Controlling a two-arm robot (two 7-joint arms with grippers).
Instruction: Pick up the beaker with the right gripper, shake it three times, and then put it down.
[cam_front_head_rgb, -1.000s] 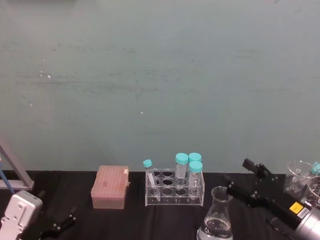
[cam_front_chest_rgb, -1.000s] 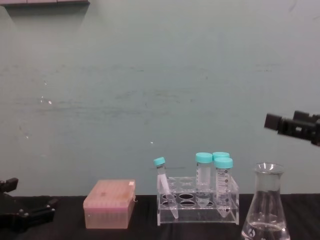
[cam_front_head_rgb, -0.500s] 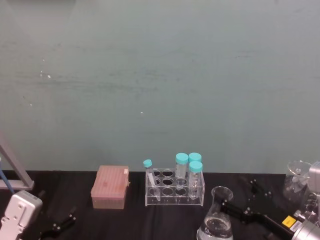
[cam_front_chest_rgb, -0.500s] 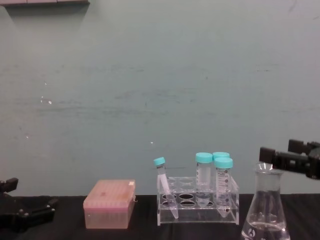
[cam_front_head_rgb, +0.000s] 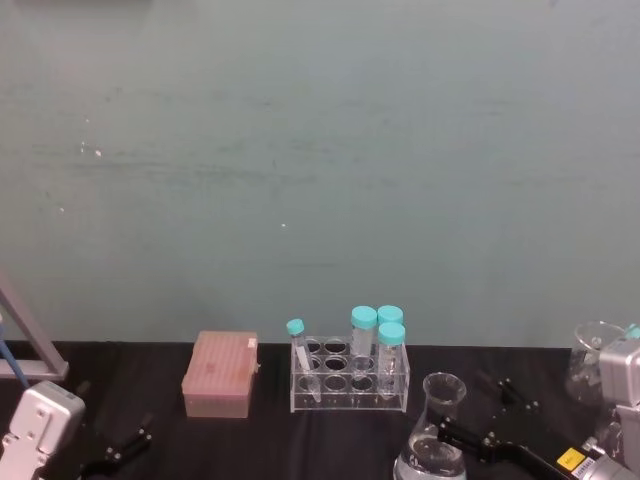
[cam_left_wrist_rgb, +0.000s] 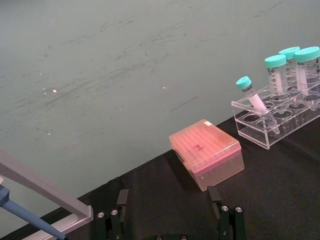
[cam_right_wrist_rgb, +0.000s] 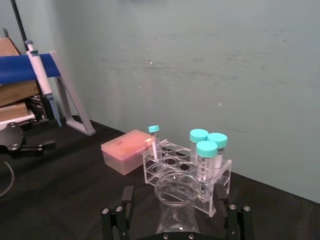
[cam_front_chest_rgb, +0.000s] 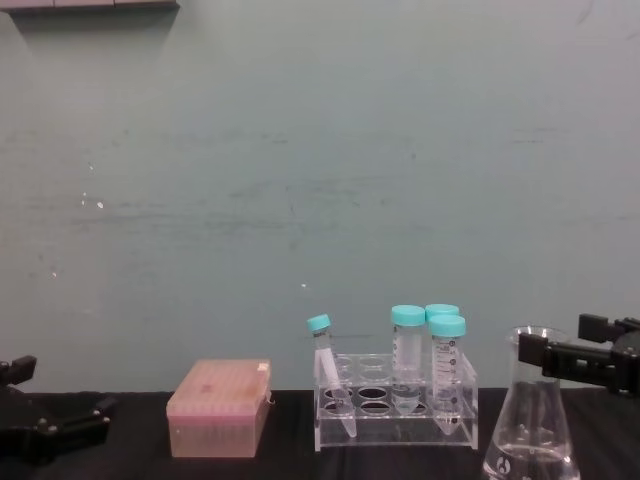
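Clearly, you had set the right gripper (cam_right_wrist_rgb: 174, 196) up for a neck grasp. Its jaws stood spread, one finger on each side of the beaker (cam_right_wrist_rgb: 175, 212), and as far as the right wrist view showed, neither touched the glass. In the chest view the gripper reached in from the right at the height of the rim and upper neck. I judged that a sensible height: the neck was the narrowest part, and the flared rim above it should stop the glass sliding down through the grip once you shook it.

The beaker stood upright on the black table (cam_front_head_rgb: 250, 440), in front of the tube rack (cam_front_head_rgb: 350, 378) and a little to its right, near it but apart. That gap mattered, because a wide swing toward the rack could have clipped the capped tubes. The pink box (cam_front_head_rgb: 220, 373) lay well clear on the far side of the rack.

Your left gripper (cam_left_wrist_rgb: 169, 202) rested low on the table at the left, fingers apart and holding nothing, out of the way. The lift was not yet begun; closing on the neck came next, I judged.
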